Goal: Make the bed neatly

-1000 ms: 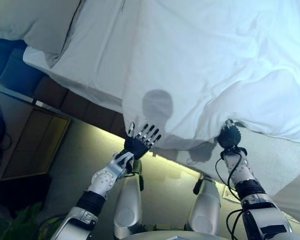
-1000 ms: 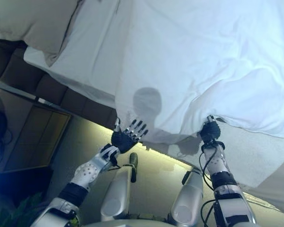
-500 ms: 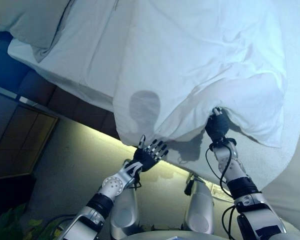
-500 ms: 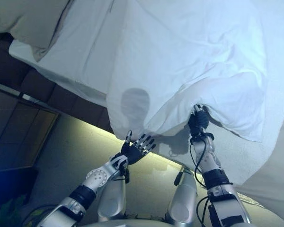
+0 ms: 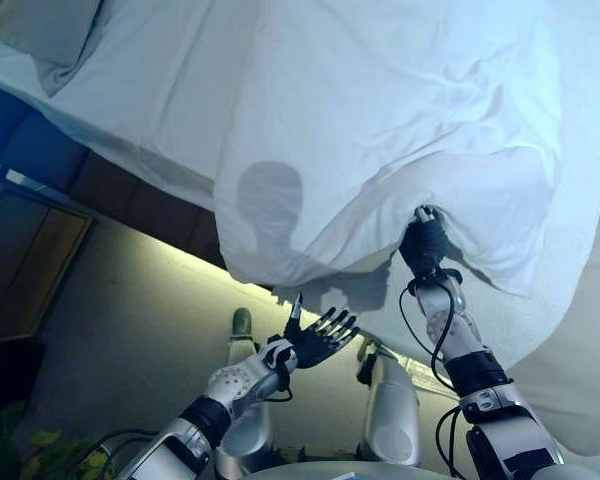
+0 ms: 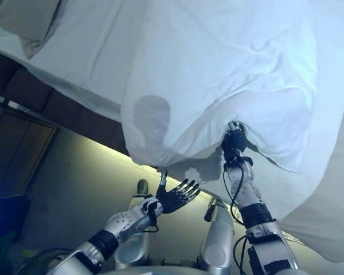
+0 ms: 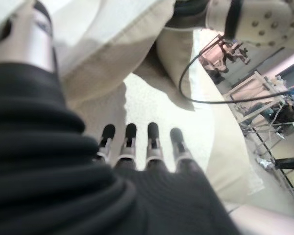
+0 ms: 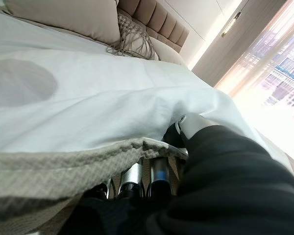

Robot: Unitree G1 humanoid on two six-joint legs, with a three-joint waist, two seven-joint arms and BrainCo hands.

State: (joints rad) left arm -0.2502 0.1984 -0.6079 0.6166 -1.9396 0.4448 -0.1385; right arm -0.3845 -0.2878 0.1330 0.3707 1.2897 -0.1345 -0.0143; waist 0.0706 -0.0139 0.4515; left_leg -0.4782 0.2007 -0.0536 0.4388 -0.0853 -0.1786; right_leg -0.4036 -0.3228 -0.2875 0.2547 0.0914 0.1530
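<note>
Duvet (image 5: 380,130) edge sits pinched in the raised right hand (image 5: 423,243) — fingers curled under its hem — while the left hand (image 5: 315,343) hangs open just below it, fingers spread.

L hand (image 5: 315,343): your left arm comes in from lower left, forearm angled up, palm open, fingers (image 7: 129,138) straight and spread, thumb apart, holding nothing. R hand (image 5: 423,245): your right arm reaches up from lower right, wrist nearly straight, fingers (image 8: 156,174) curled tight w/ thumb, pinching the duvet edge (image 5: 360,262) at its hem.
</note>
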